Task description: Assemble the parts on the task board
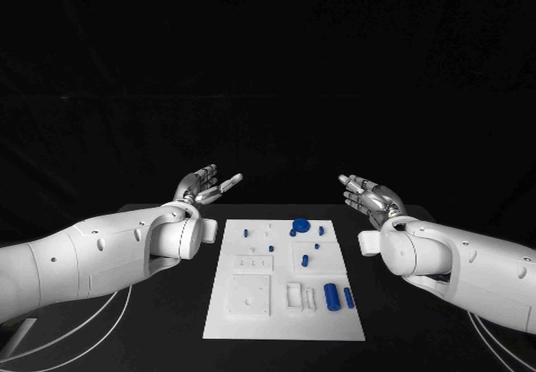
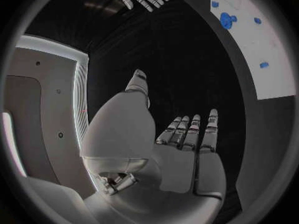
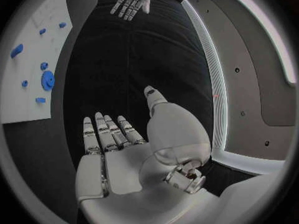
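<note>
Holding nothing: fingers of both hands are extended and a little apart, palms facing inward. Left hand and right hand hover off the far corners of the flat white rectangular task board, well clear of it and of each other. Board lies mid-table on the black table between the two white arms. Small blue plastic parts sit on it: a blue toothed gear near the far edge, a larger blue cylinder and a slimmer blue peg near-right, tiny blue pins scattered between. Looks like nothing is picked yet. My call for the first reach: turn the palm down before descending, approach one part from straight above, pinch it squarely, avoid sweeping its neighbours
</note>
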`<move>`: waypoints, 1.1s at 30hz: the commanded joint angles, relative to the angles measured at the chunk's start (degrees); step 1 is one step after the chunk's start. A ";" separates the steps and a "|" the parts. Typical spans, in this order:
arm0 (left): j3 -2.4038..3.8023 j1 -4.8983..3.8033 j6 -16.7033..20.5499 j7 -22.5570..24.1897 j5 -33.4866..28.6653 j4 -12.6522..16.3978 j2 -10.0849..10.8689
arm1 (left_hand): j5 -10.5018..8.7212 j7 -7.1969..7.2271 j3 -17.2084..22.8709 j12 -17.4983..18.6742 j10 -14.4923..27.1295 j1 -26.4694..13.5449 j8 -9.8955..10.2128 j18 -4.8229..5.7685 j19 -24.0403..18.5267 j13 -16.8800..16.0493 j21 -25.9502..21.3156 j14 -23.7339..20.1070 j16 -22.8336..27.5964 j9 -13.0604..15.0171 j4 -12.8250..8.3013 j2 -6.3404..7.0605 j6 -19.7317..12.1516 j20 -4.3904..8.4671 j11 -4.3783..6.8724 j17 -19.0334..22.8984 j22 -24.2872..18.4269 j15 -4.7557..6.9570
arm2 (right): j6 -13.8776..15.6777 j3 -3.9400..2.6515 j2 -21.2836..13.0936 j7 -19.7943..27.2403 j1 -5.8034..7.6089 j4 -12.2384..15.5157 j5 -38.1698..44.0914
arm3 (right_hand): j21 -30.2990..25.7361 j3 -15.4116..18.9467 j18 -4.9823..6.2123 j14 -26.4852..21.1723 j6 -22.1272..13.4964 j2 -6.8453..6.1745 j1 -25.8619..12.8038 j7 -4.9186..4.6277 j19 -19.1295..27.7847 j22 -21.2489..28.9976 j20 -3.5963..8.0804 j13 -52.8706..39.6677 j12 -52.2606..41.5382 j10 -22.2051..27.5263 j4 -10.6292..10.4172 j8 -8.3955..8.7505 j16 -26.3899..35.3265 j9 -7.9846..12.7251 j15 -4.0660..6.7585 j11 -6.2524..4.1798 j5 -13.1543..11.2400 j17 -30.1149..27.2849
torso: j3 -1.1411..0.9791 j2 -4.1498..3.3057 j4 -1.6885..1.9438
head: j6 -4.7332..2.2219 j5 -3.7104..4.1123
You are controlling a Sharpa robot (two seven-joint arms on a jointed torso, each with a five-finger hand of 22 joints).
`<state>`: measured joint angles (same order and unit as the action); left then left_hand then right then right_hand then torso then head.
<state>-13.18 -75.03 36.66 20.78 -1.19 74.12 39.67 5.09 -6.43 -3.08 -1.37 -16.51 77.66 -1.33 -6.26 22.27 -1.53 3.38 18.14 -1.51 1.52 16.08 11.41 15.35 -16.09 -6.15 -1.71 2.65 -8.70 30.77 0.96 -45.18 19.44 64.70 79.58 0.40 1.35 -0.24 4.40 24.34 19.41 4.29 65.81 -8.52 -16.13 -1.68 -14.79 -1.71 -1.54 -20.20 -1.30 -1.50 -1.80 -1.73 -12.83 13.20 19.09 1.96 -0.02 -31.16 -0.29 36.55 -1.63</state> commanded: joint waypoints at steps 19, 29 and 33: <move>-0.46 -0.63 -6.36 -1.55 -2.84 -1.06 -0.22 | 1.57 -2.82 1.28 -0.96 -15.01 1.13 -0.78 -0.69 4.39 -0.94 1.95 13.96 -1.33 0.65 -5.45 -5.57 10.53 0.56 -2.82 -0.85 0.58 -2.77 | -14.56 0.34 1.71 -7.53 1.69 -9.18 15.53 | 2.05 -3.42 1.62 18.33 14.23 -1.32 8.94 -2.21 -16.01 -1.26 1.70 -0.75 -0.89 -15.20 11.97 -1.08 -1.04 -0.81 0.36 -0.64 -1.56 0.86 | 0.02 -0.04 0.06 | 0.33 -0.09; -0.44 -0.82 -10.36 -0.33 -1.07 -0.78 1.53 | 5.92 -2.04 -2.26 -2.52 -47.97 2.08 -2.99 2.61 29.89 -1.84 13.05 47.47 -8.83 2.36 -19.03 -14.73 41.27 9.82 -0.94 -2.31 3.53 2.47 | -13.35 0.16 5.25 -5.98 1.77 -16.05 32.51 | 9.47 -12.74 2.98 49.88 38.44 -1.99 8.90 -0.42 -44.35 -3.53 8.95 -1.65 -1.89 -40.59 17.86 -2.64 -4.10 -2.13 9.02 -5.48 -0.55 2.94 | 0.07 -0.39 0.03 | 0.36 -0.12; -0.30 -1.52 -15.39 -0.36 0.44 0.28 2.98 | 5.59 -1.17 -1.84 -2.13 -52.18 3.86 -2.52 3.35 34.16 -1.83 15.96 52.57 -10.41 2.31 -21.07 -16.47 44.16 12.74 0.66 -2.41 4.51 4.82 | -14.00 -0.16 7.07 -6.04 2.33 -18.90 41.73 | 14.28 -14.07 3.93 59.11 41.37 -3.82 9.19 0.06 -52.17 -5.51 11.97 -1.58 -1.69 -43.92 17.84 -2.20 -6.12 -2.01 11.92 -6.90 -0.50 4.95 | 0.24 -1.33 0.05 | -0.21 0.07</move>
<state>-13.58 -76.29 27.38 19.15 -2.63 73.92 42.52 10.04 -7.60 -4.65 -3.54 -68.82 81.78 -4.16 -3.97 56.48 -3.32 19.42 70.83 -12.07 3.88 -5.05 -5.10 59.60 -3.36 -5.46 -4.21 7.24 -3.84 17.38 0.88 -38.41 12.15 66.81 61.21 30.33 15.40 -13.96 7.98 82.71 60.48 0.72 74.95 -8.54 -67.97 -7.10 -3.07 -3.35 -3.31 -63.68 16.51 -4.00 -8.08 -3.83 -1.10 6.41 18.42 6.81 0.10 -31.78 -0.25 36.64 -1.68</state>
